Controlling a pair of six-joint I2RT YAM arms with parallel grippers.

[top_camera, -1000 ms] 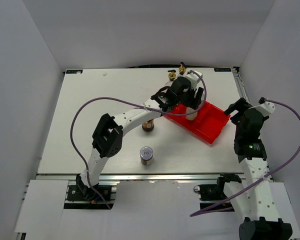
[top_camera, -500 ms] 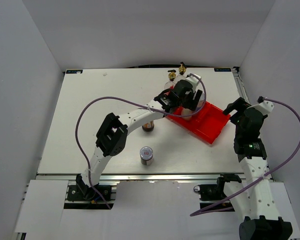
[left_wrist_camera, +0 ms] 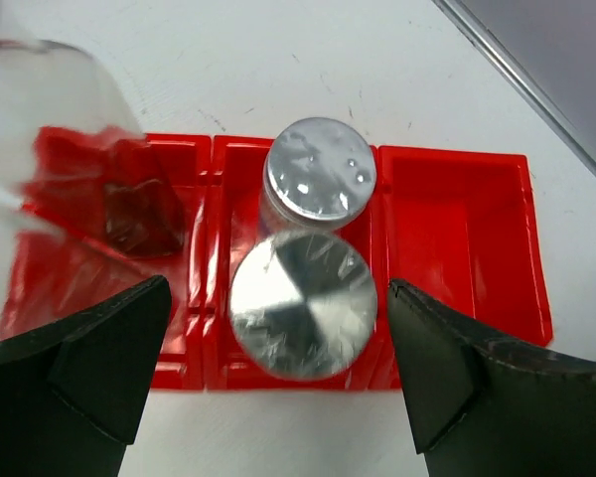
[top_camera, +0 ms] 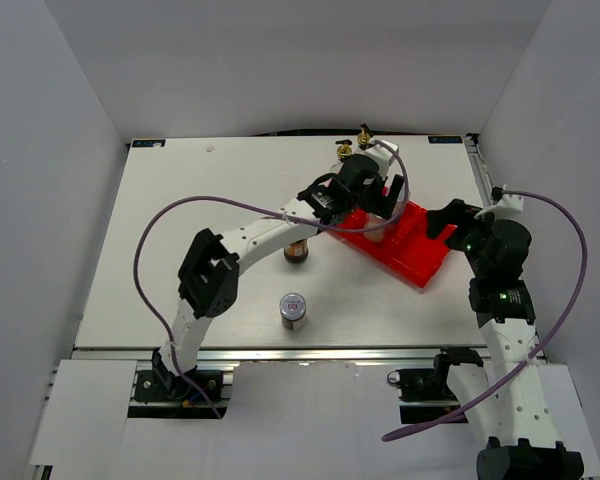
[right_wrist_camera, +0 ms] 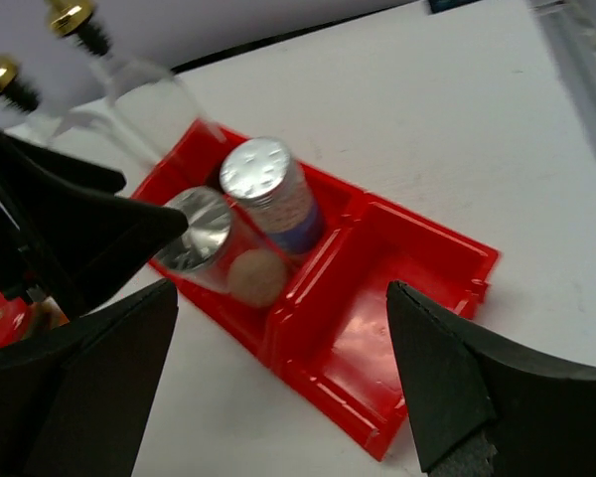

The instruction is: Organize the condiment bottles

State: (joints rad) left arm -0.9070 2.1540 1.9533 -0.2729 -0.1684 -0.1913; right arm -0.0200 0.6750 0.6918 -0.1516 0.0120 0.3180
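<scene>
Nearest the arm bases, a silver-capped shaker stands alone on the desk. Just beyond it is a red-lidded jar, partly under the left arm. That arm bends at the elbow and stretches diagonally right and far, its wrist tipped down over the red tray.

The left end effector is spread wide and holds nothing. Its fingers stand on either side of a plain-capped clear jar in the middle compartment. A perforated-cap shaker is right behind it in the same compartment.

The right arm rises at the desk's right side. The right end effector is also spread wide and holds nothing, pointing left at the tray's right end.

Farthest back, in the tray's left compartment, stand two glass pour-spout bottles.
</scene>
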